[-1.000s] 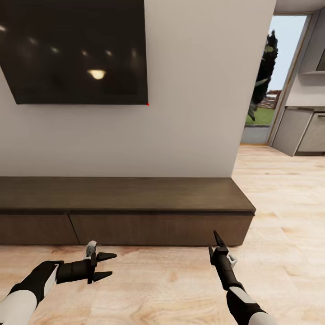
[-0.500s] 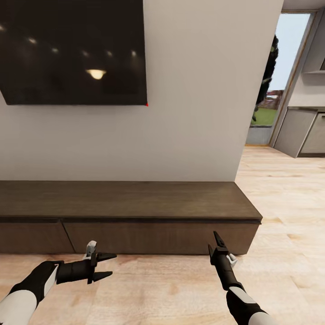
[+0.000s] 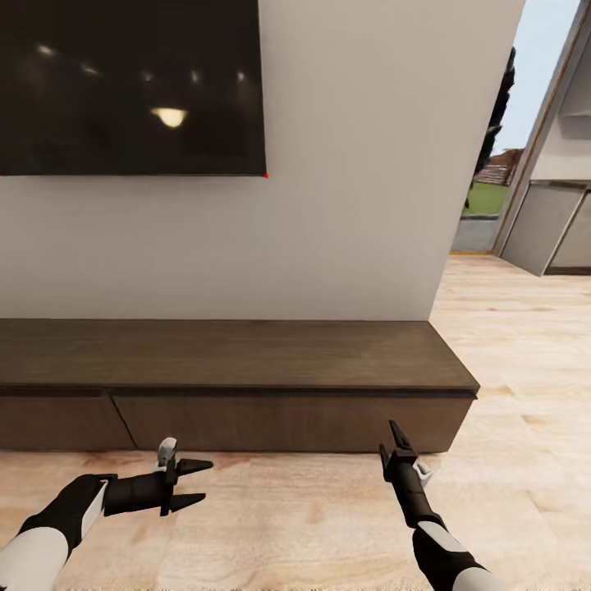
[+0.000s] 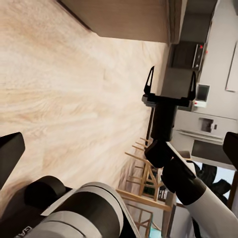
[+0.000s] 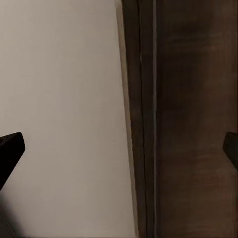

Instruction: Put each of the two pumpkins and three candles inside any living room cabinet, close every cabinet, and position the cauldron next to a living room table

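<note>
Hovering low over pale wood floor (image 3: 312,525), left gripper (image 3: 195,483) spread and empty, right gripper (image 3: 396,443) spread too, facing the long dark cabinet (image 3: 246,386) with fronts shut, beyond it white wall (image 3: 353,205) and black screen (image 3: 131,82).

A dark television (image 3: 131,82) hangs on the pale wall (image 3: 361,164). Light wooden flooring (image 3: 509,361) runs right toward grey kitchen units (image 3: 550,234) beside a bright doorway (image 3: 497,172).
</note>
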You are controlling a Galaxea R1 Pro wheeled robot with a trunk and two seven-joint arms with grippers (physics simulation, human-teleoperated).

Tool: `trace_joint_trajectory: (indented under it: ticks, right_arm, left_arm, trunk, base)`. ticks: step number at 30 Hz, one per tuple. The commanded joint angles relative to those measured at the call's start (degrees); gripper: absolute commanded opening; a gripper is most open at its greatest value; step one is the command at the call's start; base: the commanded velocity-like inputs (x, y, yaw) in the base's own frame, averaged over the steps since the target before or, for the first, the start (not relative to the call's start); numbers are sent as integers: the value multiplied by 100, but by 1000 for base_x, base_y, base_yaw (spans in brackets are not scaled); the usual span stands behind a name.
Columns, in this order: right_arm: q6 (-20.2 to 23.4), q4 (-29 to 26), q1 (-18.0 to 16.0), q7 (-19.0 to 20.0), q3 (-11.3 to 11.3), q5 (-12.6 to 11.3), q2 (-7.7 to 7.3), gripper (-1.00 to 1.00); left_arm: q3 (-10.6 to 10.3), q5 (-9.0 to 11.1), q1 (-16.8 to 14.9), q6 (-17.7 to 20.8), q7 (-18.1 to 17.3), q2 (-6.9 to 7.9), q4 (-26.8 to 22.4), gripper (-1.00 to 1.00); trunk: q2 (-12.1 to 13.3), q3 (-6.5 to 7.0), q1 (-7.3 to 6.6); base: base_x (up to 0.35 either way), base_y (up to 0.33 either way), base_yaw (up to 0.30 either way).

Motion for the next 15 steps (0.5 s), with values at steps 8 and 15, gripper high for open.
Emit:
trace_joint_trajectory:
  ticks: [8,15]
  right_arm:
    - [23,7,0,-188,-11,-19,-4,100]
    - [8,-1,0,-314,-9,-33,2,100]
  left_arm:
    - [1,1,3,1,1,2,0,100]
    - [1,1,2,-1,1,4,0,100]
  trunk:
    - [-11,-178,20]
    - [-21,-333,38]
  base:
    - [0,0,0]
    - [0,0,0]
